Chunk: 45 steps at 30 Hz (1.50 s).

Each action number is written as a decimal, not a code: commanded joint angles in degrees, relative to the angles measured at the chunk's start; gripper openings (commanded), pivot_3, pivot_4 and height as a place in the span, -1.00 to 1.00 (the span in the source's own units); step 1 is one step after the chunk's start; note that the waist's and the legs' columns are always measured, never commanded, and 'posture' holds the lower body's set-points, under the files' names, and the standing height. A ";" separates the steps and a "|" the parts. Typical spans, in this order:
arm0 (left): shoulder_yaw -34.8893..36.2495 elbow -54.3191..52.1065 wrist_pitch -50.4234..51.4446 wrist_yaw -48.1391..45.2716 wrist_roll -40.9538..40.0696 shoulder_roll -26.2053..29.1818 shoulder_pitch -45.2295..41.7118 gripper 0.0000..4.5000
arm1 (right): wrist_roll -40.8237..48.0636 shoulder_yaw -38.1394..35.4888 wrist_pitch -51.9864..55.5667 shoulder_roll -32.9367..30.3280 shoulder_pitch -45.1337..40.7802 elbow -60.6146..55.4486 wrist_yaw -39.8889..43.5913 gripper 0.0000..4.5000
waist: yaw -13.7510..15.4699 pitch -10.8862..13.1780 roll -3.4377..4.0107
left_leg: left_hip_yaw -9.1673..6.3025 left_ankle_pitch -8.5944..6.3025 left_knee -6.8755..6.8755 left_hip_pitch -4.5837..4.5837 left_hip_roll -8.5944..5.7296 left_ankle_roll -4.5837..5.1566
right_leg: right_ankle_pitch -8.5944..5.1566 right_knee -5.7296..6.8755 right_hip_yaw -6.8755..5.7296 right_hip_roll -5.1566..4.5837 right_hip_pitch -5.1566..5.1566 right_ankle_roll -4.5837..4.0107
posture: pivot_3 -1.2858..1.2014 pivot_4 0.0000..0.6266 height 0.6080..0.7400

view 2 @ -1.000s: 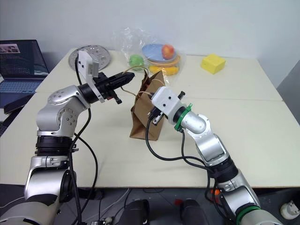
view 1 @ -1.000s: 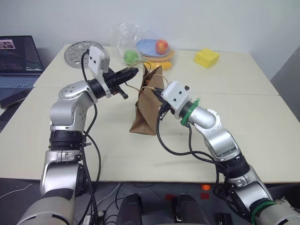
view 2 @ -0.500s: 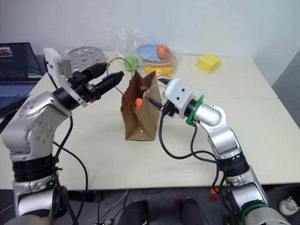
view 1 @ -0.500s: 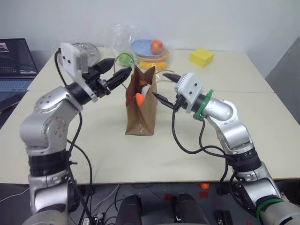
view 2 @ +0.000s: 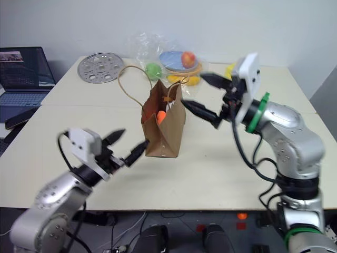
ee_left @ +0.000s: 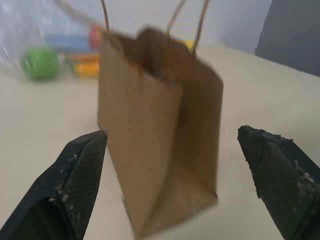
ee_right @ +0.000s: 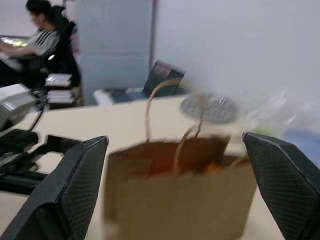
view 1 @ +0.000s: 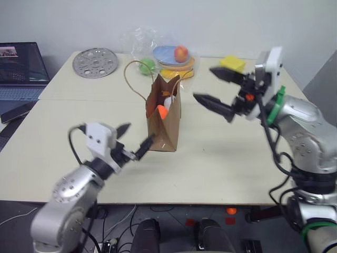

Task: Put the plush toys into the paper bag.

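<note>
The paper bag (view 1: 164,118) is seen upright on the surface (view 1: 237,158), the orange plush toy (view 1: 162,111) inside its mouth. The left end effector (view 1: 136,138) and right end effector (view 1: 215,87) are spread wide, empty, clear of it.

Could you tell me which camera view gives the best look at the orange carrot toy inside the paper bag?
The left eye view: it looks down into the open paper bag, where the orange carrot toy sits. The right eye view shows the same from a slightly different angle. The right wrist view gives an orange blur at the rim; the left wrist view sees the bag's outside.
</note>
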 commanded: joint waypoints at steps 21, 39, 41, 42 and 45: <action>-11.23 19.94 -19.89 3.35 16.48 -9.17 -11.27 0.34 | 6.36 -3.74 4.32 -5.24 7.50 -10.45 -9.34 1.00 | -0.55 0.00 0.01 | -0.11 0.20 0.00 -0.18 -0.06 0.36 | -0.01 -0.12 0.03 0.48 -0.07 0.21 | 0.03 -0.52 1.00; -0.63 33.67 -10.31 -9.51 4.00 0.69 -29.17 -0.98 | 8.39 -11.47 7.00 -10.01 9.54 -10.17 -13.54 1.00 | -0.12 0.08 -0.06 | -0.16 0.20 0.04 -0.19 -0.08 0.36 | -0.02 -0.09 -0.08 0.52 -0.07 0.26 | 0.03 -0.52 1.00; -1.59 39.06 -7.93 -18.15 -0.06 2.65 -36.42 -0.98 | 13.29 -15.84 9.85 -11.57 8.57 -10.13 -14.51 1.00 | 0.51 0.12 -0.07 | -0.13 0.20 0.06 -0.25 -0.08 0.35 | 0.04 -0.10 -0.10 0.50 -0.10 0.20 | 0.03 -0.52 1.00; -1.94 40.52 -7.57 -20.21 -0.72 3.07 -37.92 -0.98 | 14.61 -16.63 10.52 -12.06 8.31 -10.07 -14.95 1.00 | 0.55 0.11 -0.07 | -0.10 0.20 0.08 -0.27 -0.10 0.35 | 0.10 -0.14 -0.09 0.48 -0.10 0.10 | 0.03 -0.52 1.00; -6.82 47.00 -8.45 -35.39 -1.79 4.74 -44.50 -0.98 | 22.54 -21.64 13.79 -15.24 5.65 -8.38 -17.16 1.00 | 0.60 0.08 -0.03 | -0.03 0.19 0.01 -0.23 -0.11 0.37 | 0.14 -0.57 0.00 0.42 0.05 0.08 | 0.03 -0.52 1.00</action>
